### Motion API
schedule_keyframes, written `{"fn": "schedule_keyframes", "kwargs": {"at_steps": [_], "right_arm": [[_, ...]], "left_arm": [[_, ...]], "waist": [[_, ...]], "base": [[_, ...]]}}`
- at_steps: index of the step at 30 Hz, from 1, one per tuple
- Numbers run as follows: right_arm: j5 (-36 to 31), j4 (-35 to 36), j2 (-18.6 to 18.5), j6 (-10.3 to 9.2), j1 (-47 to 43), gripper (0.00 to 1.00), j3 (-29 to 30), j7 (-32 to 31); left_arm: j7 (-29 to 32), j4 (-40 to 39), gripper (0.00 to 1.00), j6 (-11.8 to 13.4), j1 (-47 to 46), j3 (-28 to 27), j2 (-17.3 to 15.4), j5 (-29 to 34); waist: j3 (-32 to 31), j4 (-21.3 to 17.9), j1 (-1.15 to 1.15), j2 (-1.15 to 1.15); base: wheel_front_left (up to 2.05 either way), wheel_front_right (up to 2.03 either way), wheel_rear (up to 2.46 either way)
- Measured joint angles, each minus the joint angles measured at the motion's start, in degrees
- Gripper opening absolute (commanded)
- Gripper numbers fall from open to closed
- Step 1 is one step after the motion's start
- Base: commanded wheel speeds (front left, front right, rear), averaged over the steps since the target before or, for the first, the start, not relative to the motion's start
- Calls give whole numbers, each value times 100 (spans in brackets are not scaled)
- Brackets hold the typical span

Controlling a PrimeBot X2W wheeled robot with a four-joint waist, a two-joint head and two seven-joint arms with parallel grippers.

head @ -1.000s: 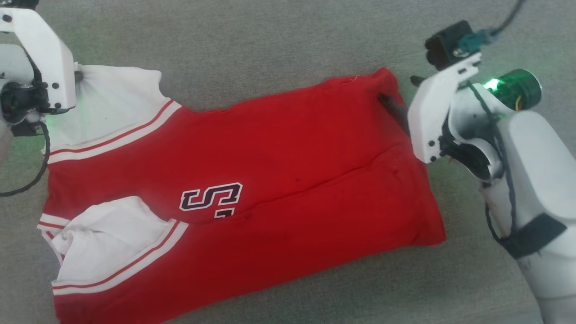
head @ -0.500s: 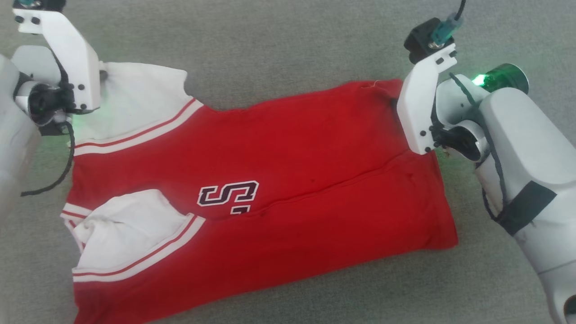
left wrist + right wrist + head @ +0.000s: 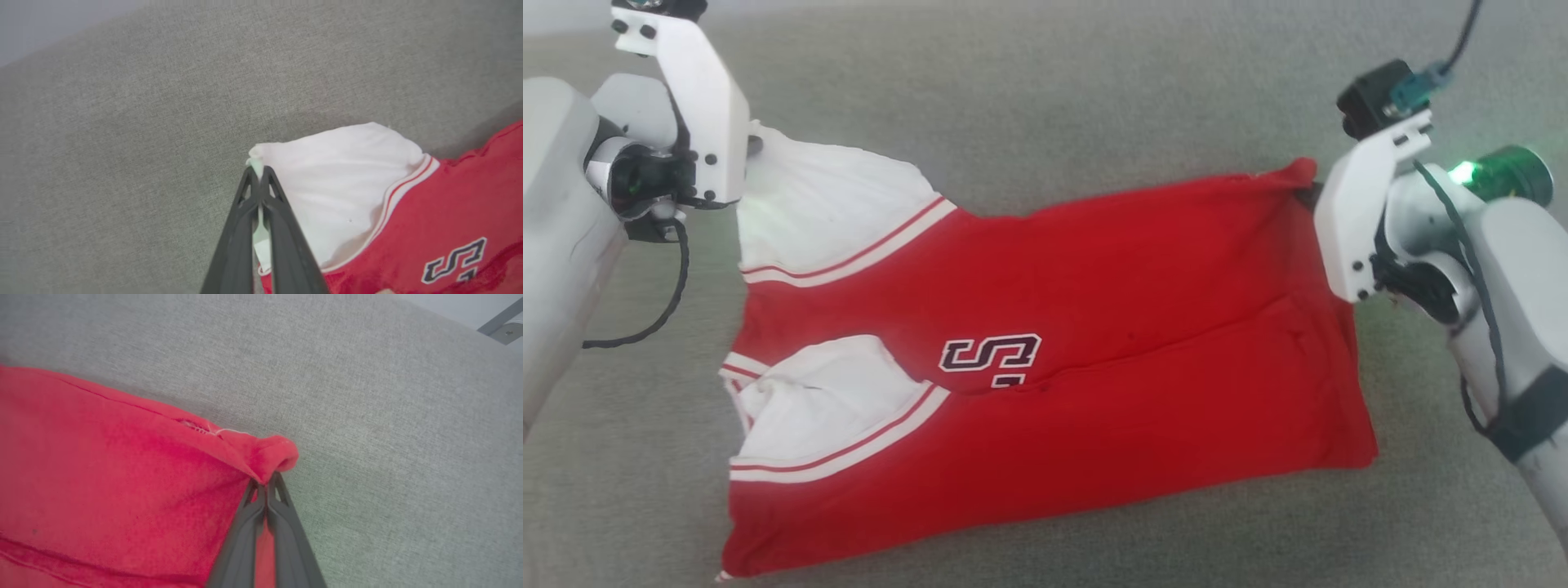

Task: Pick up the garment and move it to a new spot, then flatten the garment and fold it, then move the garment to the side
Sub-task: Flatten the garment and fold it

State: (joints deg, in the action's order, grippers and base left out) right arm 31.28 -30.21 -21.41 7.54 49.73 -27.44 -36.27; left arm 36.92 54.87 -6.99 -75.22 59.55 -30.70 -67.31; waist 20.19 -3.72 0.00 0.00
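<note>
My left hand [image 3: 258, 170] pinches the garment [image 3: 1111, 278] by its white sleeve [image 3: 327, 183], my right hand [image 3: 267, 481] by a red hem corner [image 3: 278, 455]. It lies partly lifted on grey fabric [image 3: 1045, 98]. I should raise both evenly, taut.

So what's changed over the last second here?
The right gripper, open around the hem corner a second ago, has shut on the garment. Both grippers have pulled its far edge taut. The left gripper stays clamped on the white sleeve; the near fold lies as before. The camera shifted too.
</note>
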Motion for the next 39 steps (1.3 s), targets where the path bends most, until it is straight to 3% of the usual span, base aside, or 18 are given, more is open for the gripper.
{"fn": "schedule_keyframes", "kwargs": {"at_steps": [6,11,18,21,25,30,31,32,33,34,39], "right_arm": [[35,521,-241,-1,-550,0,270,-26],[32,1170,-379,-1,-1396,0,797,-216],[-132,1902,-343,-1,-2494,0,1466,-628],[-188,2081,-248,-1,-2857,0,1647,-790],[-211,2096,-90,-1,-3105,0,1823,-951],[-320,1880,58,-1,-3112,0,1846,-937],[-323,1809,98,-1,-3081,0,1847,-929],[-325,1747,125,-2,-3047,22,1829,-925],[-334,1702,130,-2,-3016,60,1793,-909],[-336,1667,137,-2,-2982,100,1774,-899],[-238,1595,114,-3,-2903,100,1656,-909]], "left_arm": [[246,-764,0,211,225,69,-275,-3],[577,-2316,0,806,808,130,-904,-92],[857,-4769,0,1953,1834,226,-1945,-330],[887,-5516,0,2350,2257,298,-2228,-412],[832,-5856,0,2644,2656,375,-2364,-511],[594,-5612,2,2666,2875,399,-2203,-623],[497,-5494,25,2633,2911,369,-2132,-651],[385,-5417,58,2560,2930,361,-2070,-641],[288,-5324,100,2468,2936,356,-2013,-626],[211,-5237,100,2425,2945,338,-1950,-630],[-171,-4960,100,2250,3025,238,-1853,-621]], "waist": [[-297,157,0,0],[-526,284,0,0],[-616,370,0,0],[-615,376,0,0],[-619,373,0,0],[-628,369,0,0],[-636,366,0,0],[-647,366,0,0],[-661,368,0,0],[-680,372,0,0],[-819,412,0,0]], "base": [[0,0,0],[0,0,0],[0,0,0],[0,0,0],[0,0,0],[0,0,0],[0,0,0],[0,0,0],[0,0,0],[0,0,0],[0,0,0]]}}
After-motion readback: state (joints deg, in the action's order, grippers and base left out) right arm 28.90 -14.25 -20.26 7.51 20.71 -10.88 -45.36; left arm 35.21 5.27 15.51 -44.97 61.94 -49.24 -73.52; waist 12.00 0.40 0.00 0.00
